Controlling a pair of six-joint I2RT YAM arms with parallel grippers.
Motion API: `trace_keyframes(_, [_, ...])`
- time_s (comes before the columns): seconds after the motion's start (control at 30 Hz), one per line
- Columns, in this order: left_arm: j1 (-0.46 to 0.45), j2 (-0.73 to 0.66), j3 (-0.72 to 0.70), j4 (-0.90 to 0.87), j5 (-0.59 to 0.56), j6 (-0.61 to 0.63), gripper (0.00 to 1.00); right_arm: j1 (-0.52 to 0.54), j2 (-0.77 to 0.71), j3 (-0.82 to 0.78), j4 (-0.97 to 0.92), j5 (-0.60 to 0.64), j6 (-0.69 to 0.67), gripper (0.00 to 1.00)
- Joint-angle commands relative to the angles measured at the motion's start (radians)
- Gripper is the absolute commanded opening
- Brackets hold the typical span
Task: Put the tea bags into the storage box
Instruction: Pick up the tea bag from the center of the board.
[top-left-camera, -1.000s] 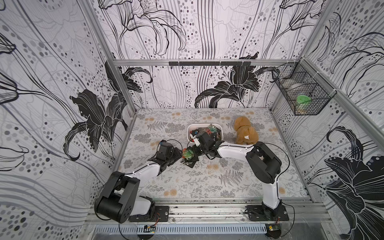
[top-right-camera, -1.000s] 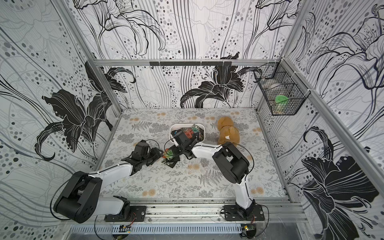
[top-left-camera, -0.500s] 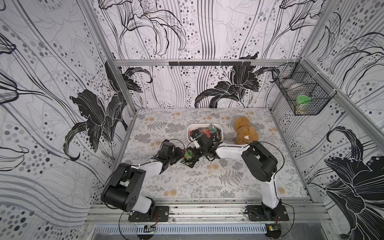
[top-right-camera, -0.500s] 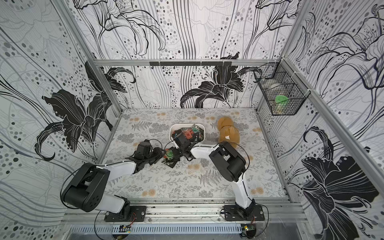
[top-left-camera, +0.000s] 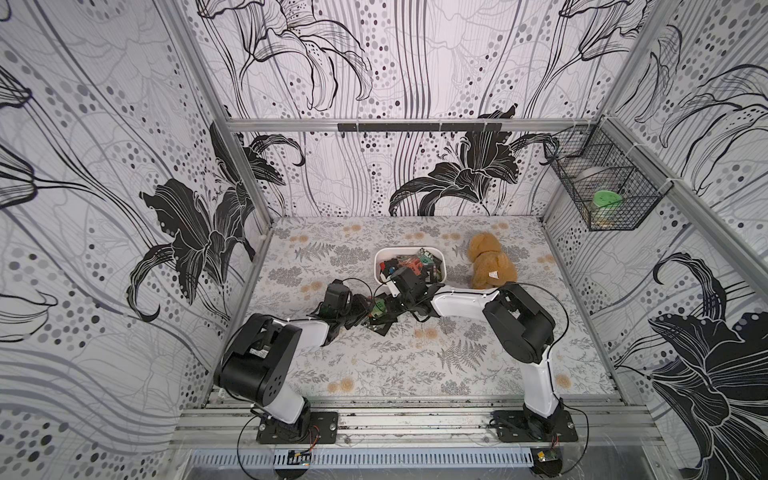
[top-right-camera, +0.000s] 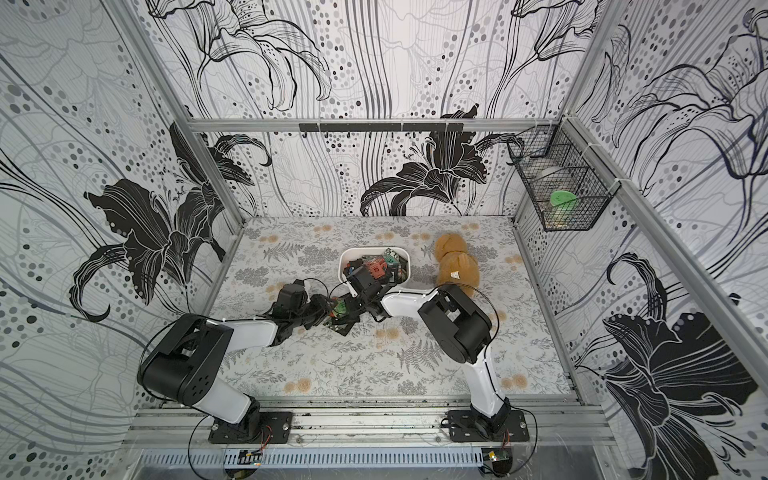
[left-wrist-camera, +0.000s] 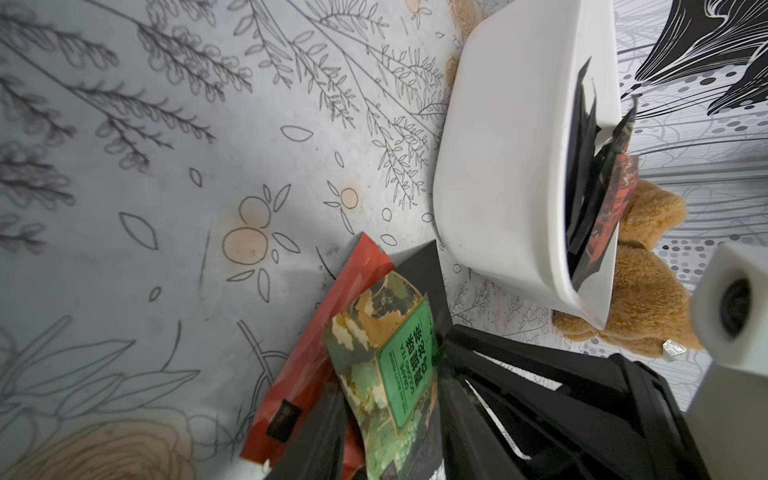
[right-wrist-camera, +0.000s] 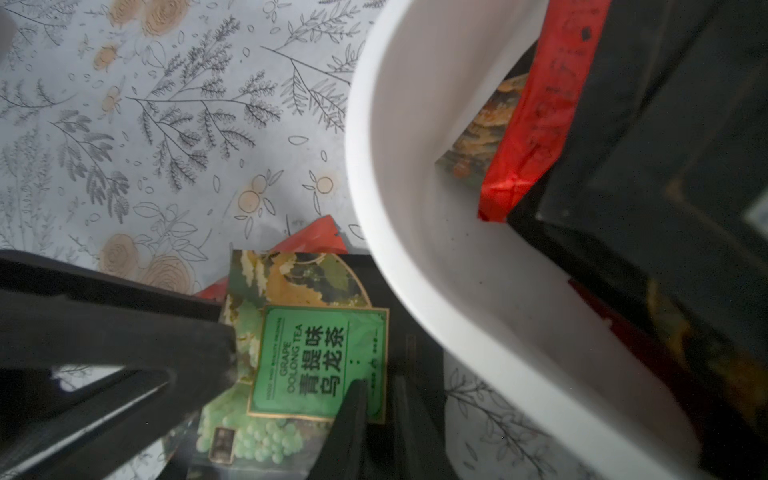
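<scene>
**Box well stocked, one small heap left on the cloth**

Wide across the floral table (top-left-camera: 374, 365), all the action is bunched in the middle. The storage box (top-left-camera: 377, 264) sits toward the back with the plush toy (top-left-camera: 490, 266) just beside it. It already carries a good jumble of tea bags (top-left-camera: 411, 264), and the left wrist view shows some standing on edge against the wall. So most of the job looks done.

What's left is a small heap (top-left-camera: 380, 318) on the cloth just in front of the box's near wall. It's a few overlapping sachets, and I can't give an exact count.

Both arms meet right there. On top of the heap lies the green sachet (left-wrist-camera: 395, 361), resting over a red sachet (left-wrist-camera: 324, 332). The left gripper (top-left-camera: 368, 309) has its jaws apart and astride that green one. There's a finger at each side and the foil bows between them, so by my reading it isn't clamped flat. The right gripper (top-left-camera: 395, 300) hovers at the box's near rim, right beside the heap. It's black on black there, so I cannot tell whether it is spread or pinching something.
</scene>
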Motion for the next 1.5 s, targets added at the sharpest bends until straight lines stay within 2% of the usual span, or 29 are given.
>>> trace_keyframes(0.0, [0.005, 0.020, -0.022, 0.110, 0.049, -0.036, 0.38, 0.000, 0.011, -0.004, -0.013, 0.001, -0.009, 0.18])
trace_keyframes(0.47, [-0.030, 0.085, -0.011, 0.188, 0.057, -0.090, 0.32, 0.000, 0.012, -0.006, -0.011, -0.011, -0.005, 0.16])
trace_keyframes(0.83, [-0.045, 0.132, -0.002, 0.256, 0.071, -0.123, 0.18, 0.000, 0.007, -0.012, -0.003, -0.026, 0.000, 0.16])
trace_keyframes(1.03, [-0.045, 0.122, 0.004, 0.234, 0.065, -0.112, 0.05, 0.000, -0.049, -0.067, 0.054, -0.031, -0.009, 0.16])
trace_keyframes(1.1, [-0.045, 0.102, -0.003, 0.221, 0.061, -0.108, 0.00, 0.000, -0.082, -0.101, 0.092, -0.031, -0.014, 0.17])
trace_keyframes(1.23, [-0.043, 0.037, -0.018, 0.154, 0.051, -0.079, 0.00, 0.000, -0.159, -0.182, 0.175, 0.011, -0.016, 0.18])
trace_keyframes(1.47, [-0.043, -0.204, -0.060, -0.095, -0.014, 0.007, 0.00, -0.001, -0.316, -0.350, 0.317, 0.199, 0.001, 0.22])
